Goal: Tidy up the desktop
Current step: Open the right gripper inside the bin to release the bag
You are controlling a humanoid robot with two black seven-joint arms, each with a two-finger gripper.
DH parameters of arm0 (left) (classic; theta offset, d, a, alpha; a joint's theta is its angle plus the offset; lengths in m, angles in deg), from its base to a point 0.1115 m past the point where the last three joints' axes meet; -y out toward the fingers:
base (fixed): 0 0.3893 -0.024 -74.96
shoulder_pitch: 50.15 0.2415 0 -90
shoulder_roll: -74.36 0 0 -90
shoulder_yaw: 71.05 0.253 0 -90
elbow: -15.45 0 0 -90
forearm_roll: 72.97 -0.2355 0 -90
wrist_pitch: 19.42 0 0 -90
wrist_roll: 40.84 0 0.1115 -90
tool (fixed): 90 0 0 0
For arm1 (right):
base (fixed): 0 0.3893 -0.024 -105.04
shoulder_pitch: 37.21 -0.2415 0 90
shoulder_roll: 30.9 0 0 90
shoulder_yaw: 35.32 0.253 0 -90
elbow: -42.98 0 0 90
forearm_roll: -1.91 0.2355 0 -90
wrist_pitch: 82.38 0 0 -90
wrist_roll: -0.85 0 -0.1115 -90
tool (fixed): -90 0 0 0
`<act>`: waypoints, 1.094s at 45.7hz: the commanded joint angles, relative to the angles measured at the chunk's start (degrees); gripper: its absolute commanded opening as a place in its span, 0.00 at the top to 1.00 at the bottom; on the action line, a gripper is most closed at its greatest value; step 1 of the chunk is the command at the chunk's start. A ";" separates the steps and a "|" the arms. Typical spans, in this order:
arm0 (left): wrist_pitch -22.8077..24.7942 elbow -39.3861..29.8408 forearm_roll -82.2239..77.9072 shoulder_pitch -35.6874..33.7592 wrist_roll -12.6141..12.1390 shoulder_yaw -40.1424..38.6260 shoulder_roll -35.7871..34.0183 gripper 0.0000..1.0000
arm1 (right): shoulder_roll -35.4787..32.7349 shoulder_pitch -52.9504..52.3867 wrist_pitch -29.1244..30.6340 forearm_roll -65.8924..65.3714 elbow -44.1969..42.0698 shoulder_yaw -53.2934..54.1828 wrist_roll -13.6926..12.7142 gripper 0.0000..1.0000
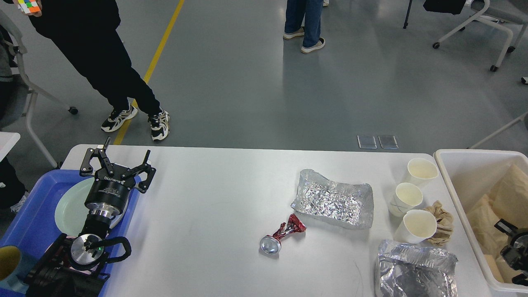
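The white-grey desktop (pixel 214 198) carries a crumpled foil tray (pixel 334 200), a second foil tray (pixel 416 268) at the front right, a crushed red can (pixel 282 236), three paper cups (pixel 406 198) and a wad of brown paper (pixel 441 222). My left gripper (pixel 126 150) hangs open and empty over the desktop's far left corner, above the blue tray's edge. My right gripper (pixel 511 243) shows only as a small dark part at the right edge, inside the cream bin (pixel 453 181), beside a brown paper bag (pixel 507 198) lying in the bin.
A blue tray (pixel 33 214) at the left holds a pale green plate (pixel 68 210); a yellow cup (pixel 8 260) sits at its near corner. People stand on the floor beyond the table. An office chair (pixel 474 20) is at the far right.
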 commanded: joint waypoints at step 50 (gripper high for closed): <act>-0.08 0.00 0.00 0.00 -0.01 0.00 0.01 0.04 | 2.45 3.27 -10.90 -0.78 1.09 1.36 -0.28 0.00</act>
